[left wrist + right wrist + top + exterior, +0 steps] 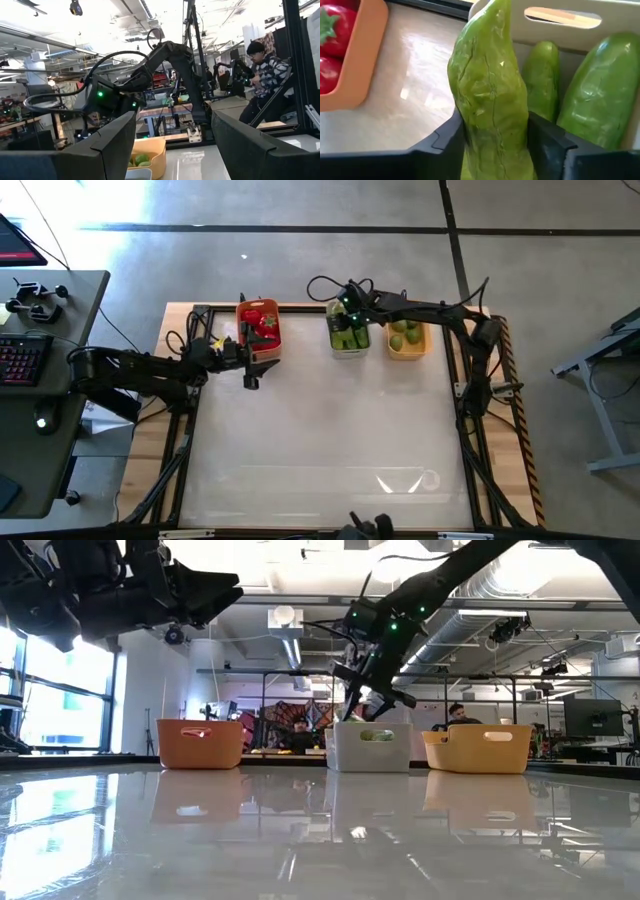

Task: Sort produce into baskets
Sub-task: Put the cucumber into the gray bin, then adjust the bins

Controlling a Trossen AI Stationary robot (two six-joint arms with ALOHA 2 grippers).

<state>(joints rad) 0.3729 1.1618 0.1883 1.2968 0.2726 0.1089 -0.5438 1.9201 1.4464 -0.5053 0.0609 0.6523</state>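
Cucumber [490,95] is standing almost on end between the right gripper [495,137] fingers, over the pale grey basket [372,747] in the middle of the back row; the pads sit against both its sides, so I'd call it clamped but probably about to be let go; two more cucumbers [595,95] already lie in that bin below it. My take on doing this bit well: get the low end down among the others before opening, since dropped upright from above the rim it could tip over the wall toward the orange-red basket [258,330] with the tomatoes [335,45]; open slowly, then lift straight up so the fingers don't drag it back out. Limes [406,335] are in the yellow-orange basket [478,748] next door; no loose produce on the table [320,440] that I can see. Left gripper [250,365] just waits by the orange-red bin, fingers spread, holding nothing.
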